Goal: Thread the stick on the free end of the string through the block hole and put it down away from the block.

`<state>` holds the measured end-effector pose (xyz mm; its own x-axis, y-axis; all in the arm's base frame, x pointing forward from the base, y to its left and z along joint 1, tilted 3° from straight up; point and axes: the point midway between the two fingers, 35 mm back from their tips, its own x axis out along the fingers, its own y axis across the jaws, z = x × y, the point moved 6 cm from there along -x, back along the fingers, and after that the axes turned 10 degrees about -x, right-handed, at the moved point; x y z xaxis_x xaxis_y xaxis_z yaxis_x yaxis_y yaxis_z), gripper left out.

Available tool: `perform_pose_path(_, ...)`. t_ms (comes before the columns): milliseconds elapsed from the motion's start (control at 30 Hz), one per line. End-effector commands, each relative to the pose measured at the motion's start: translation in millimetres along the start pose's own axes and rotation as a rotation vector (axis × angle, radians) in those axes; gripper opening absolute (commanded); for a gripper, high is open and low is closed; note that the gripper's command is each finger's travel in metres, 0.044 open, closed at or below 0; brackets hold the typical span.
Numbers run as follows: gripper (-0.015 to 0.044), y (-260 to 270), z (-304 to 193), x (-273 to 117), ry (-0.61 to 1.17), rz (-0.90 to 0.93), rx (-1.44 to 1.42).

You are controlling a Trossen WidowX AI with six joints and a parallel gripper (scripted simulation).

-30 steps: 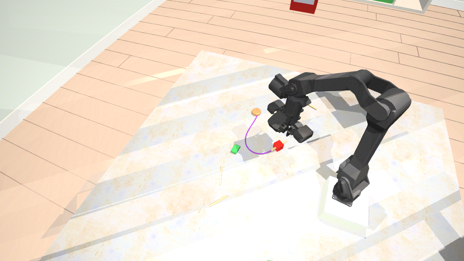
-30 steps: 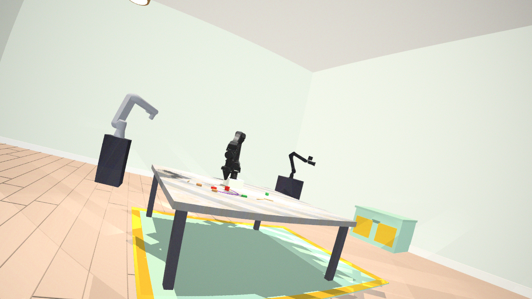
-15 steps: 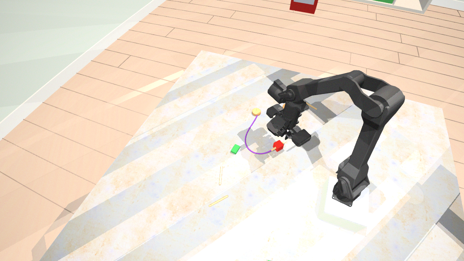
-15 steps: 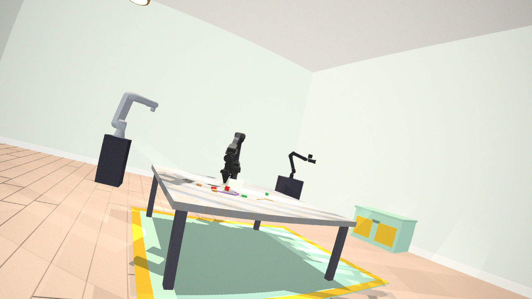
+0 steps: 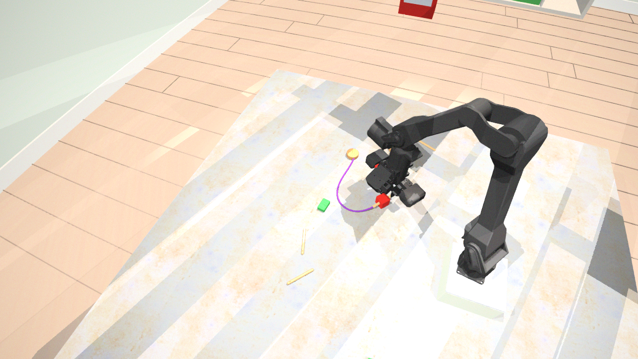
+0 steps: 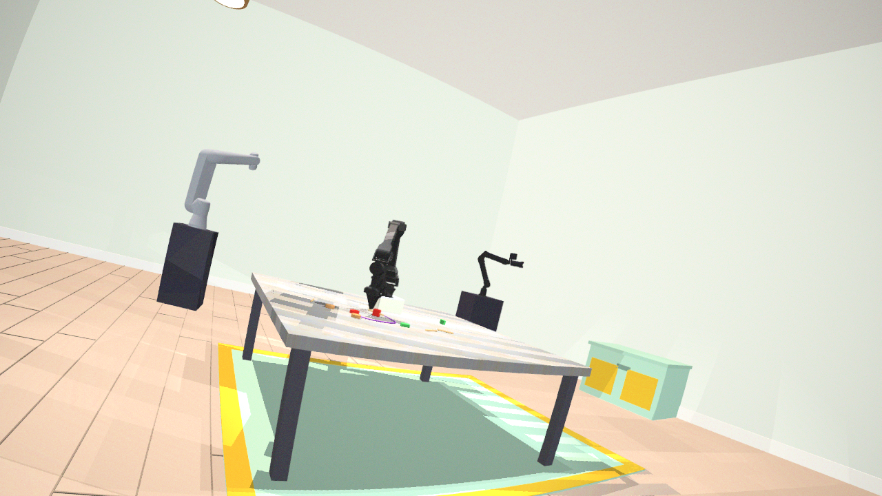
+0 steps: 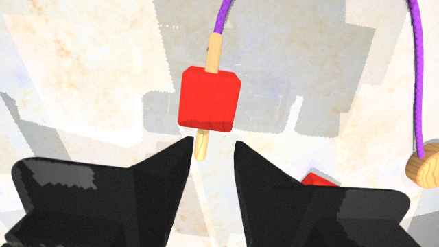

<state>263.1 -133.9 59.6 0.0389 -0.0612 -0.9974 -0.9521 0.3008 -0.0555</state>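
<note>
The red block (image 5: 382, 200) (image 6: 376, 313) (image 7: 210, 99) stands on the table. The pale stick (image 7: 213, 53) (image 5: 376, 205) lies through its hole: the string end sticks out on one side, the bare tip on the side toward my gripper. The purple string (image 5: 337, 189) (image 7: 418, 86) curves from the stick to the round button (image 5: 352, 153) (image 7: 423, 168) and is outside the block. My gripper (image 7: 214, 145) is partly open and empty. In the wrist view the bare tip shows between the fingertips, nearer the left one; no grip on it shows. In the top view the arm hides the fingertips.
A smaller red piece (image 5: 377, 166) (image 7: 317, 180) lies near the right finger. A green piece (image 5: 323, 205) lies beyond the string's curve. Loose sticks lie at the front (image 5: 303, 241) (image 5: 300, 276), and another stick (image 5: 426, 145) lies behind the arm. A wooden round (image 6: 329, 306) also lies on the table.
</note>
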Motion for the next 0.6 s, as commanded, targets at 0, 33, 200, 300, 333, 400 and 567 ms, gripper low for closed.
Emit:
perform_pose_path(0, 0.0124, 4.2, 0.3, 10.0, 0.002, 0.017, -0.004)
perform_pose_path(33, 0.0124, 4.4, 0.3, 11.6, 0.002, 0.017, -0.004)
perform_pose_path(200, 0.0124, 5.1, 0.4, 15.5, 0.002, 0.017, -0.004)
perform_pose_path(300, 0.0124, 5.1, 0.4, 15.5, 0.002, 0.017, -0.004)
perform_pose_path(333, 0.0124, 5.1, 0.4, 15.5, 0.002, 0.017, -0.004)
perform_pose_path(400, 0.0124, 5.1, 0.4, 15.5, 0.002, 0.017, -0.004)
perform_pose_path(567, 0.0124, 5.1, 0.4, 15.5, 0.002, 0.017, -0.004)
